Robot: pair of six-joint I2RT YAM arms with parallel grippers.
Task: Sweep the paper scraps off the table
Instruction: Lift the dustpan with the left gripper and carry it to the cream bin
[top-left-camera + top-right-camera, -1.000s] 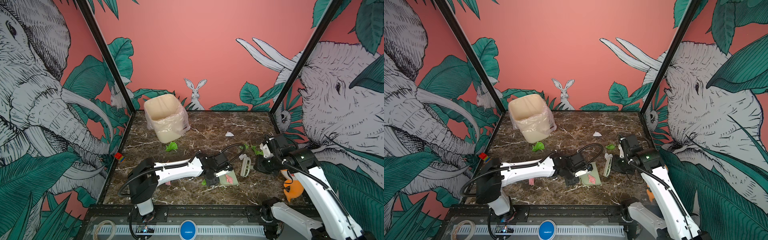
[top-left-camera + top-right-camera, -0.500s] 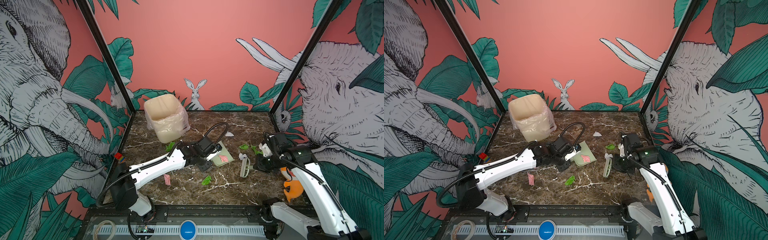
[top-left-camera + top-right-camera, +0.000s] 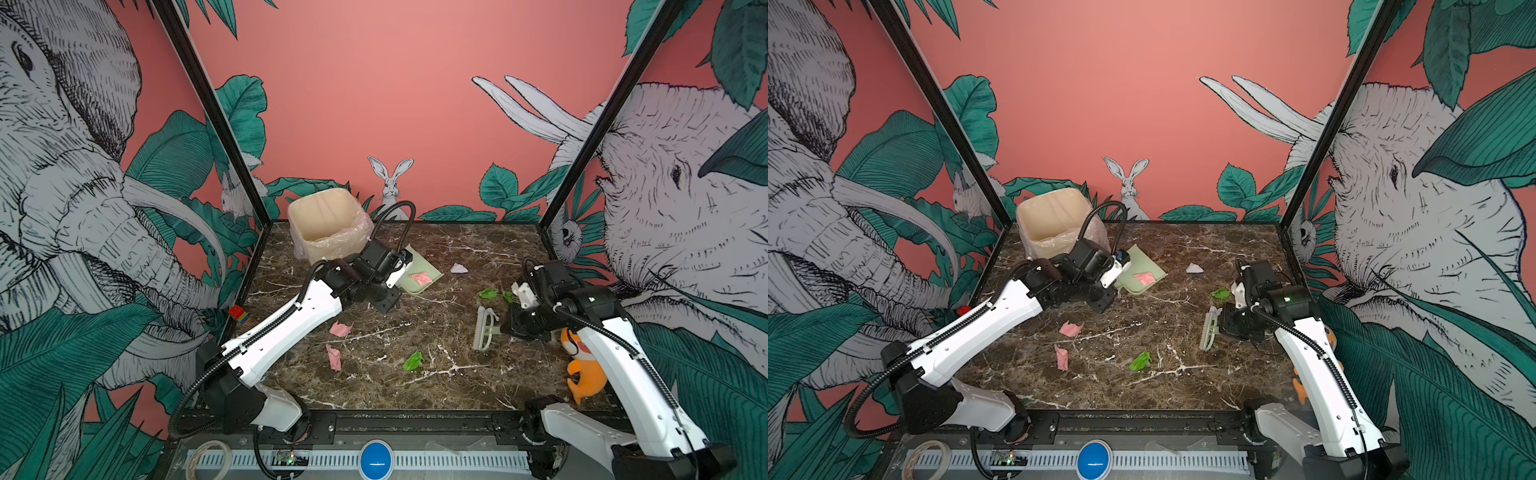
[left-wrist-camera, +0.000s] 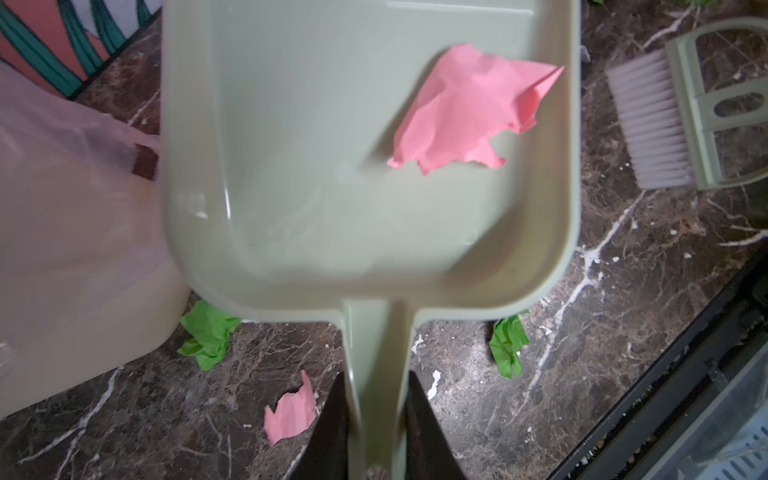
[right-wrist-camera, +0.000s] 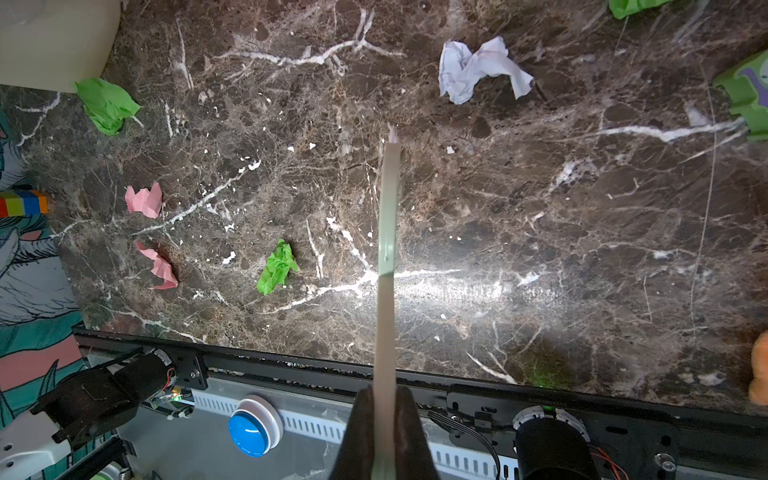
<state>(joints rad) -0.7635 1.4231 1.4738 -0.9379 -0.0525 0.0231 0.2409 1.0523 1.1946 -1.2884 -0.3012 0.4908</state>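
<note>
Left claw [image 4: 375,376] pinching handle of dustpan [image 4: 291,166]; pan, pink scrap [image 4: 465,112] aboard, now carried up just beside bin [image 3: 328,216], dump likely next. Right claw [image 5: 384,392] clamped on brush [image 3: 484,330], well apart from bin. More paper scraps [image 3: 413,360] on surface [image 3: 449,386] before bin.

Nine paper scraps [image 3: 333,357] show across the views: three pink, one in the dustpan [image 3: 420,262] at 12 o'clock and two at 8 o'clock; four green, one beside the bin [image 3: 322,218] at 11 o'clock, one at 6 and two close together at 2; and two white, one at 1 o'clock and one by the brush at 3. There is one dustpan, one bin, one brush [image 3: 483,330] at 3 o'clock, one orange plush toy [image 3: 586,374] at 4 and one coloured cube [image 3: 237,314] at 9.
</note>
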